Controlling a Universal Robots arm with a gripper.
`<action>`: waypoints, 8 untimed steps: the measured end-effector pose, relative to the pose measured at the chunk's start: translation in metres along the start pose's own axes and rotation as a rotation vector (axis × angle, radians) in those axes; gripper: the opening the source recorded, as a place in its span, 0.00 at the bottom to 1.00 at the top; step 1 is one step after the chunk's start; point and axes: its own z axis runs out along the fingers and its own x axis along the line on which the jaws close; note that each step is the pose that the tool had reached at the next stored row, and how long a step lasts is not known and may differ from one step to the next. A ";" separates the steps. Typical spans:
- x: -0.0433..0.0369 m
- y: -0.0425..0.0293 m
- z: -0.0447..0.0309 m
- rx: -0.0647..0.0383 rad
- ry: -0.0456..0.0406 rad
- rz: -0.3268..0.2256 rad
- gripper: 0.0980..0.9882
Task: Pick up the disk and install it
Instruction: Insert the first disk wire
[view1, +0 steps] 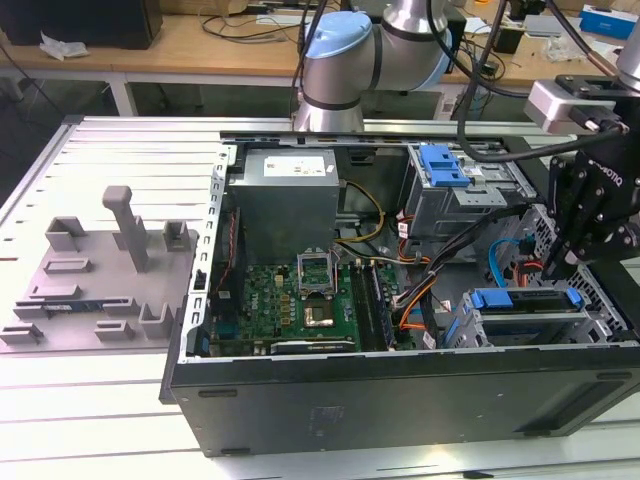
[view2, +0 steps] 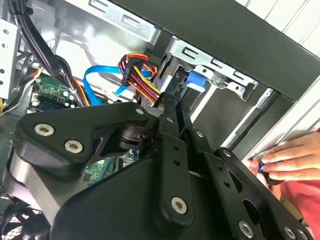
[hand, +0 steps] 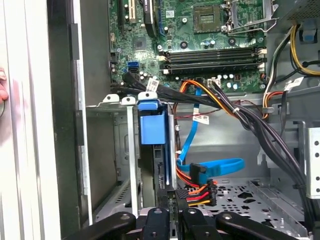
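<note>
Disk (view1: 525, 298) in computer case (view1: 400, 405) on slatted table (view1: 130, 150)

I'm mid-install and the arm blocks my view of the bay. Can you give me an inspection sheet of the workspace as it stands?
Surface: ribbed metal table carrying the open computer case.
Job's things: the disk stands on edge inside the drive cage, its blue carrier showing.
Clutter: grey fixture with an upright post, beside the case on the exterior view's left.
Grippers: the gripper is at the disk's end, over the cage.
Cables: blue flat cable and orange-red bundle lie close beside the disk.
Surroundings: a person's hand at the table's edge; wooden bench behind.
</note>
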 end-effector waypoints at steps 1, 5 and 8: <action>0.0011 -0.0001 0.0002 0.000 -0.0006 0.000 0.08; 0.0057 0.0003 0.0019 -0.001 -0.0234 0.000 0.08; 0.0072 0.0003 0.0037 -0.001 -0.0318 0.000 0.08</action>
